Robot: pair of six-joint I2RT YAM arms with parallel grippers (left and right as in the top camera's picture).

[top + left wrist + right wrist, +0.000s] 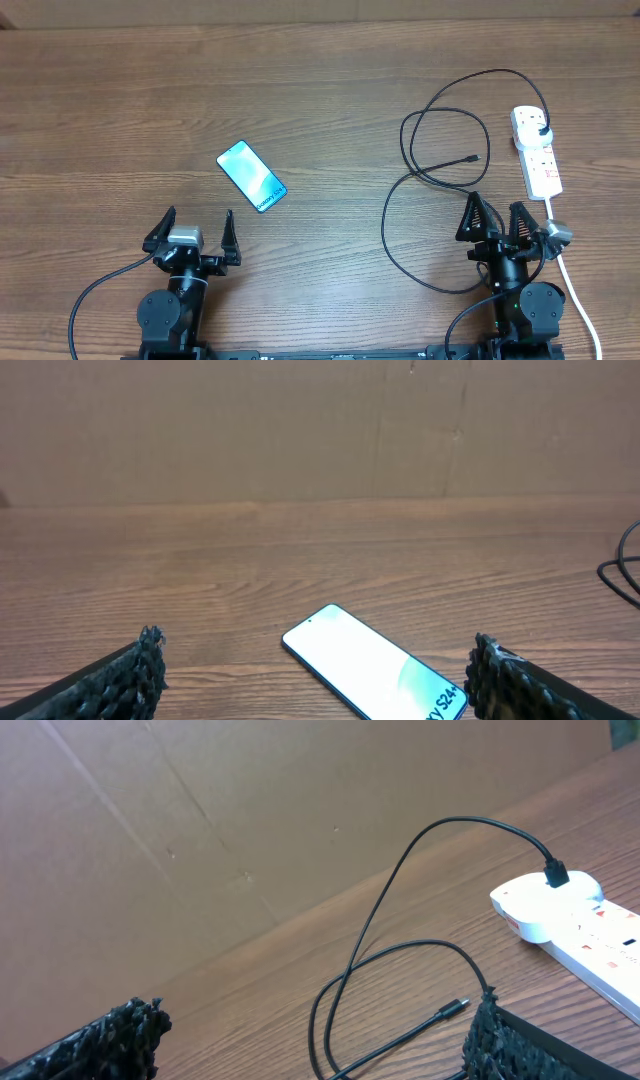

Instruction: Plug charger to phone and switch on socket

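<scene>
The phone (252, 176) lies flat on the table with its blue-teal screen up, just ahead of my left gripper (196, 229); it also shows in the left wrist view (375, 672). The left gripper (315, 678) is open and empty. The black charger cable (420, 180) lies in loops at the right, its connector tip (473, 158) free on the table and its plug (541, 131) seated in the white socket strip (537, 152). My right gripper (495, 215) is open and empty, just in front of the loops. The right wrist view shows the tip (455, 1008) and the socket (570, 915).
The socket's white cord (575, 285) runs down the right edge past the right arm. A brown cardboard wall (300, 430) stands along the far side of the wooden table (200, 90).
</scene>
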